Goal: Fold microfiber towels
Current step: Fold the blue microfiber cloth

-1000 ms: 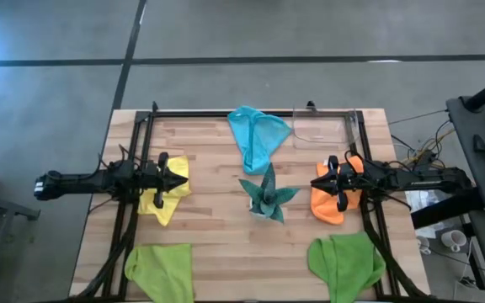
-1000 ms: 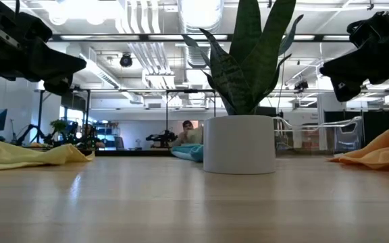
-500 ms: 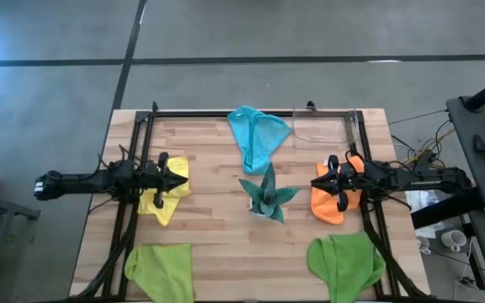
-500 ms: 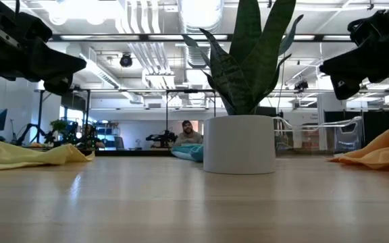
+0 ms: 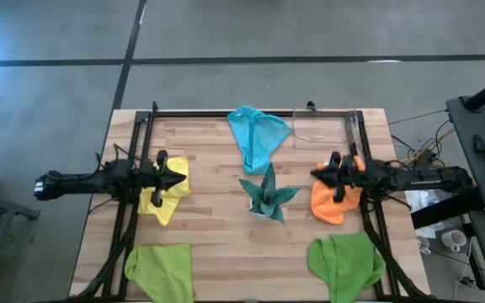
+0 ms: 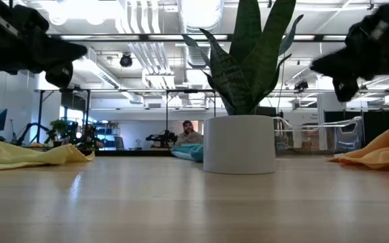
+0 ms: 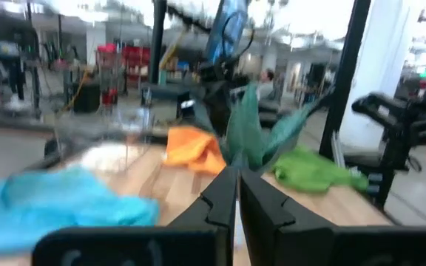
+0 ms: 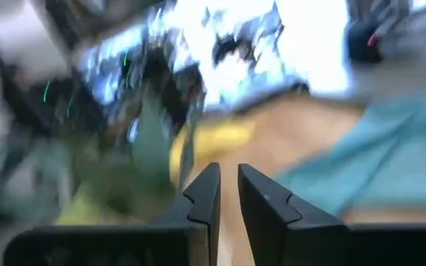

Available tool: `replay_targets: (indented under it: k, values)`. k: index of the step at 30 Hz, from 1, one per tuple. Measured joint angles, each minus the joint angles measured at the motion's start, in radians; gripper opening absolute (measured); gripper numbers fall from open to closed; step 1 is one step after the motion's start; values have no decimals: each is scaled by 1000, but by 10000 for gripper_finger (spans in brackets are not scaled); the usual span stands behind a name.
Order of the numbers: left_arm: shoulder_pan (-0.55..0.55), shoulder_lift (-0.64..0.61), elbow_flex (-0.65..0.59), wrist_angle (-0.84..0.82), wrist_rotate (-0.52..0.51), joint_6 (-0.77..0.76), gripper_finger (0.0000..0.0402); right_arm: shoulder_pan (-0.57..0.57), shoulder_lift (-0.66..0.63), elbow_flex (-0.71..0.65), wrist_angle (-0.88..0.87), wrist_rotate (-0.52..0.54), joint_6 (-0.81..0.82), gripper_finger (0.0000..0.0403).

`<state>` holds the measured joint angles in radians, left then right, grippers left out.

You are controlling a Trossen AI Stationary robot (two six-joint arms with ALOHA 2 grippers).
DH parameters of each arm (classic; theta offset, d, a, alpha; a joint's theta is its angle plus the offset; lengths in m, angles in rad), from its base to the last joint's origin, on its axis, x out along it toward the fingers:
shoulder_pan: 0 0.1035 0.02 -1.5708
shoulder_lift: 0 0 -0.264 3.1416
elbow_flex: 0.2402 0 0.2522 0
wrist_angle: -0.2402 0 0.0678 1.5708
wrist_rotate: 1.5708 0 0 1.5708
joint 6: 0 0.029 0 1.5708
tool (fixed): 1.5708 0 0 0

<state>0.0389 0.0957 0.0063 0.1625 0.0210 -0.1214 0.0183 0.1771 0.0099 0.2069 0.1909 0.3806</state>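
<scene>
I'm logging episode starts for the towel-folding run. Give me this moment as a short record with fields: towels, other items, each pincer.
light blue towel: crumpled, far centre
yellow towel: left side, under the left arm
orange towel: right side, under the right arm
lime green towels: near left, near right
potted plant: table centre, in a white pot
clear container: far right
left pincer: raised over the yellow towel, nearly shut, empty
right pincer: raised over the orange towel, slightly open, empty

no readable text, no labels, no brand names, no numbers, no signs on anything in sight
</scene>
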Motion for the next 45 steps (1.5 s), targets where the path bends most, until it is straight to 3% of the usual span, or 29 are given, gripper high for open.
replay_targets:
  k: [5, 8, 11, 13, 16, 22, 28, 32, 37, 41, 45]
  values:
    - [0, 1, 0, 144, -22, 43, 3, 6, 177, 136, 54, 30, -136, 47]
    - [0, 6, 0, 181, -87, 51, 3, 6, 377, 316, 56, 56, -240, 47]
    - [1, 31, 1, 182, -142, 96, 3, -11, 604, 540, -6, 163, -359, 47]
    - [1, 66, 12, 187, -183, 103, 3, -49, 750, 697, -102, 203, -443, 48]
    - [1, 156, 65, 200, -253, 60, 3, -139, 964, 939, -257, 182, -468, 56]
    - [1, 369, 125, 201, -353, 48, 19, -286, 1349, 1389, -541, -54, -416, 114]
    - [1, 589, 131, 349, -367, 49, 77, -331, 1688, 1790, -876, -10, -314, 186]
    - [1, 692, 143, 408, -368, 52, 108, -332, 1868, 1989, -1077, -24, -340, 202]
    - [1, 759, 154, 396, -367, 59, 122, -284, 1984, 2086, -1139, -2, -332, 191]
    - [1, 759, 158, 392, -367, 76, 123, -230, 1988, 2069, -1038, 18, -323, 183]
    - [1, 698, 159, 306, -366, 76, 123, -215, 1980, 2026, -1083, 1, -233, 192]
